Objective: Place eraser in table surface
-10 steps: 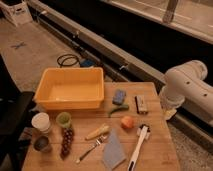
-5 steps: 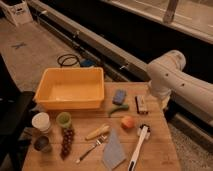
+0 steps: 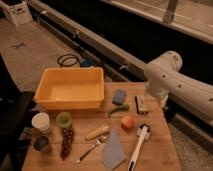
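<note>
Here the gripper (image 3: 154,100) hangs under the white arm at the table surface's (image 3: 155,150) far right edge; whether it is open cannot be told. The eraser (image 3: 141,104) lies flat on the wood just left of it. Further left are a blue pad (image 3: 119,96) and a yellow bin (image 3: 70,102).

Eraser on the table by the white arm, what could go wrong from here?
1. The eraser lies on the table surface near its right edge, right beside the white arm. A sweep of that arm could knock it off.
2. The end effector is out of sight behind the arm, but it is not holding the eraser. Lowering it might push the eraser into the blue pad.
</note>
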